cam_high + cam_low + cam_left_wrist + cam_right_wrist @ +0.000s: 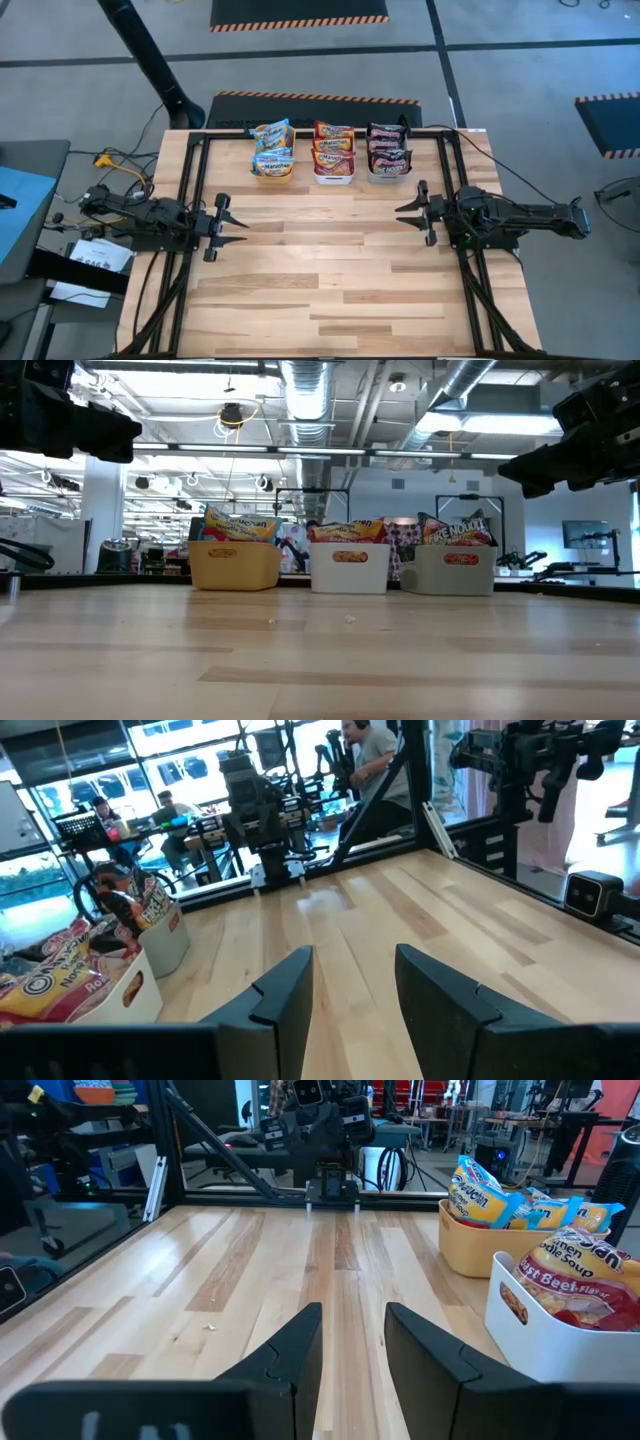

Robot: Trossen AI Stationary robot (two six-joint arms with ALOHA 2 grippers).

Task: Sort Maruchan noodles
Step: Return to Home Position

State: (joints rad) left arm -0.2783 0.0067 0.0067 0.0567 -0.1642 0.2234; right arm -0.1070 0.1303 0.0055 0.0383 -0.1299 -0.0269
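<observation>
The Maruchan noodles stand in three bins in a row at the table's far middle. Yellow-and-blue packets [272,138] fill the orange bin [272,177], red-orange packets [334,140] the white bin [334,180], and dark packets [388,142] the grey bin [388,178]. My left gripper [238,226] hovers level over the table's left side, open, with nothing between its fingers [285,1000]. My right gripper [405,213] hovers level over the right side, also open and empty [352,1342]. The two grippers point toward each other, and both stand nearer than the bins.
Bare wooden tabletop [330,270] lies between the two grippers and toward the near edge. Black frame rails [190,180] run along the table's left and right sides. Cables and papers [90,260] lie off the table's left edge. People sit in the room beyond [375,760].
</observation>
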